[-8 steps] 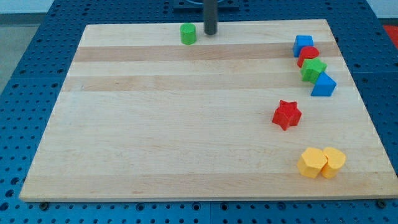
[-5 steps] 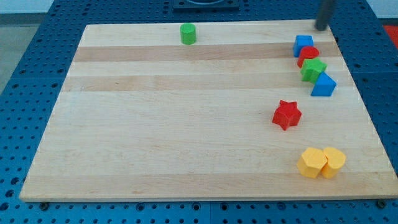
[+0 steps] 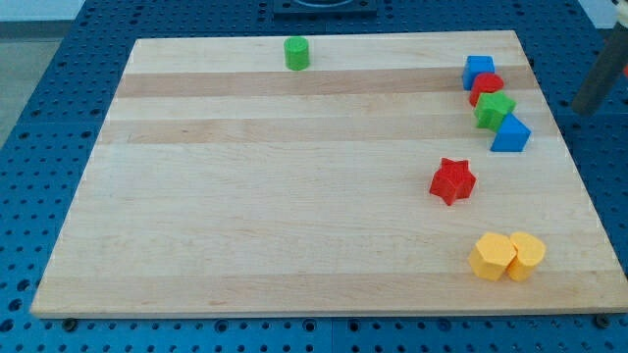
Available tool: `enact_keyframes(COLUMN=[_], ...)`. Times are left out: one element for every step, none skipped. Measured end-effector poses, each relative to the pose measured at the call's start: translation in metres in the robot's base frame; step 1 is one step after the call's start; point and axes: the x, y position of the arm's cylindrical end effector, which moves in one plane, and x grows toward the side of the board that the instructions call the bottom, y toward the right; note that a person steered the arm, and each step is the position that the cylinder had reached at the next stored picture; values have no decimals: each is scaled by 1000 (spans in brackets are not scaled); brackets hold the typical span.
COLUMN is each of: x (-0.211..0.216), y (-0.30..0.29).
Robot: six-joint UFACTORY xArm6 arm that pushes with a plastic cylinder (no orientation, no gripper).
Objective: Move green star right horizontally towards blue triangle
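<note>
The green star (image 3: 494,110) lies near the board's right edge in a tight chain of blocks. It touches a red block (image 3: 486,87) above it and the blue triangle (image 3: 510,134) just below and to its right. A blue block (image 3: 478,70) tops the chain. My rod shows blurred at the view's right edge, and my tip (image 3: 588,108) is off the board, to the right of the green star and the blue triangle, apart from both.
A green cylinder (image 3: 296,53) stands near the board's top edge. A red star (image 3: 452,180) lies below the chain. Two yellow blocks (image 3: 506,256) touch each other near the bottom right. The wooden board (image 3: 245,196) rests on a blue pegboard.
My tip has swept from beside the green cylinder at the top to the top right corner, then down past the board's right edge. No block has moved.
</note>
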Motion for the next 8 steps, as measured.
enact_keyframes(x=[0, 1, 1, 3, 7, 7, 22, 49], y=[-38, -84, -143, -207, -230, -184, -140, -137])
